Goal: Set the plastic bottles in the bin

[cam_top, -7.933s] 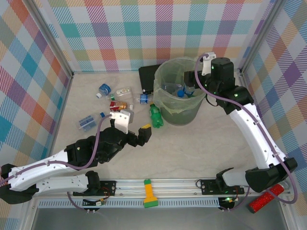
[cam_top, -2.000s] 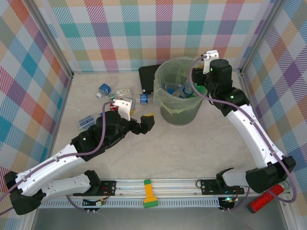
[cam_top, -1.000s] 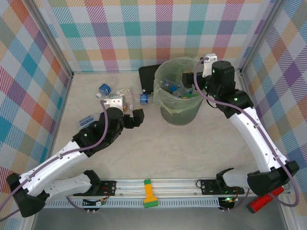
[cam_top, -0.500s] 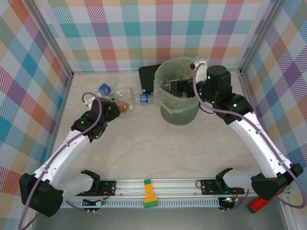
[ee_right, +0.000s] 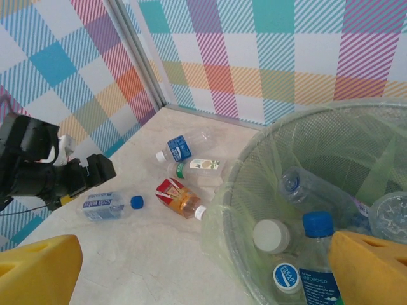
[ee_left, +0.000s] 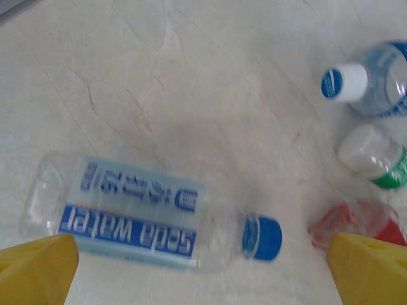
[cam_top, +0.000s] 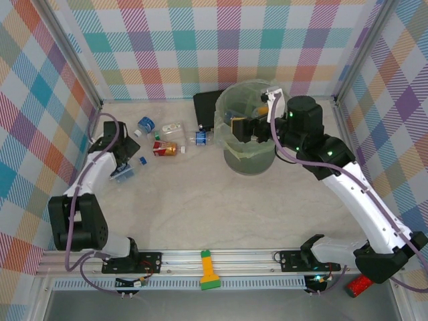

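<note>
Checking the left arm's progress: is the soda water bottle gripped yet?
No, the soda water bottle lies flat on the table, the left gripper wide open above it.

Walls [cam_top: 200, 40]: pastel plaid in teal, purple, orange, pink and yellow, with diagonal hatching. Table [cam_top: 221, 207]: cream, faint marble veins. Bin [cam_top: 251, 160] at 1 o'clock: translucent grey-green. Soda water bottle [ee_left: 159, 219] at 9: clear, blue label, white lettering, blue cap. Red-labelled bottle [cam_top: 164, 148] at 11: amber contents. Flat object [cam_top: 206, 103] at 12: black. Left gripper [ee_left: 200, 254] and right gripper [ee_right: 203, 267]: yellow fingers [ee_left: 38, 270]. Arms [cam_top: 364, 207]: white, black joints, purple cables [cam_top: 294, 150]. Tool [cam_top: 208, 267] at 6: yellow, green end. Cylinder [cam_top: 360, 284] at 5: red glitter.
</note>
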`<state>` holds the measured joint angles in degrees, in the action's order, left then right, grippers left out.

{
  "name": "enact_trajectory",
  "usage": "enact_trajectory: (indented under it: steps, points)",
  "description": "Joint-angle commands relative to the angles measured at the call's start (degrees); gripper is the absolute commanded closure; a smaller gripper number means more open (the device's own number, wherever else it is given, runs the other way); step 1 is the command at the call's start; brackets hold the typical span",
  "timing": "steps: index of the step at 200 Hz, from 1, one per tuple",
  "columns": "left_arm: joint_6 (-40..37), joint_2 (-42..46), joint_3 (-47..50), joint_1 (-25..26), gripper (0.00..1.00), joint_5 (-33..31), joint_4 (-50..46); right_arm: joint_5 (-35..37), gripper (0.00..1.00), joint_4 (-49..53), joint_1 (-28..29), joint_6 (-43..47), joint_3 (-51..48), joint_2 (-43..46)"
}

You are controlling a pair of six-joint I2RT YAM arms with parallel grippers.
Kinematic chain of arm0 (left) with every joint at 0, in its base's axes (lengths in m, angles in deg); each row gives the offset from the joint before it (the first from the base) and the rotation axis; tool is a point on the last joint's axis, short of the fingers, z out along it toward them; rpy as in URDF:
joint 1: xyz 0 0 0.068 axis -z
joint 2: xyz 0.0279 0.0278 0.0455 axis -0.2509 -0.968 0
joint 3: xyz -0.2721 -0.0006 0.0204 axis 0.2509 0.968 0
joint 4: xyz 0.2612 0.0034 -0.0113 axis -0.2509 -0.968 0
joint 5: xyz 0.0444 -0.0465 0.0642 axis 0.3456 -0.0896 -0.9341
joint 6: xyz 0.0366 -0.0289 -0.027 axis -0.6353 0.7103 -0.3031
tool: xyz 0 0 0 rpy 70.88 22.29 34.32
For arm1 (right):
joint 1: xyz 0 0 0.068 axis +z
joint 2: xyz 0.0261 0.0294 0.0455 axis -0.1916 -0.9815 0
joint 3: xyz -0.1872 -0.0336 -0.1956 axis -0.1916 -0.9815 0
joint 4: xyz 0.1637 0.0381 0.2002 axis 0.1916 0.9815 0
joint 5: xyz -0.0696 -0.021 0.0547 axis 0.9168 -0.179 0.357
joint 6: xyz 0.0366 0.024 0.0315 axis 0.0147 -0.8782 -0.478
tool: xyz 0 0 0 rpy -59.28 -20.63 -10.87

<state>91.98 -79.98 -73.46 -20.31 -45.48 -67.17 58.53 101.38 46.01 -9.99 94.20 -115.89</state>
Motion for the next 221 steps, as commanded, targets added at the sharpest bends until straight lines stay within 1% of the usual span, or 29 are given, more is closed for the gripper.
enact_trajectory:
  steps: [1, 19, 55, 84, 120, 140, 167, 186, 199, 221]
  points:
    - [-0.5, -4.3, -5.0, -3.4, 0.00, 1.1, -0.7, -0.7, 0.01, -0.8, 0.4, -1.0, -0.7, 1.5]
    - [-1.5, -8.8, -8.0, -5.6, 0.00, 2.2, -1.7, -0.9, 0.01, -0.8, 0.4, -1.2, -1.0, 1.7]
    - [-3.9, -15.7, -11.0, -8.0, 0.00, 4.4, -3.9, -1.0, 0.01, -1.0, 0.5, -1.4, -1.2, 2.0]
    - [-2.5, -14.8, -8.2, -8.2, 0.01, 8.2, -3.1, -0.8, 0.01, -0.8, 0.5, -1.4, -1.5, 2.6]
    - [0.5, -10.5, -2.7, -8.0, 0.00, 12.1, -2.8, -0.5, 0.01, -1.9, 0.5, -1.5, -3.2, 3.8]
    - [2.0, -7.1, 1.8, -7.2, 0.00, 14.0, -2.0, -0.3, 0.01, -2.2, 0.5, -1.4, -3.8, 4.1]
    - [3.3, -2.4, 7.3, -3.9, 0.00, 16.1, -0.1, -0.4, 0.01, -2.4, 0.5, -1.5, -4.1, 4.3]
    - [3.3, -0.2, 9.2, -1.0, 0.00, 15.1, 0.2, -0.5, 0.01, -2.4, 0.5, -1.6, -4.4, 4.4]
    - [2.4, 0.0, 9.7, 0.9, 0.00, 13.1, -0.4, -0.5, 0.01, -2.6, 0.6, -1.8, -4.5, 4.6]
    - [1.1, -1.9, 9.0, 1.9, 0.00, 9.7, -2.5, -0.7, 0.01, -2.5, 0.5, -1.9, -4.7, 4.9]
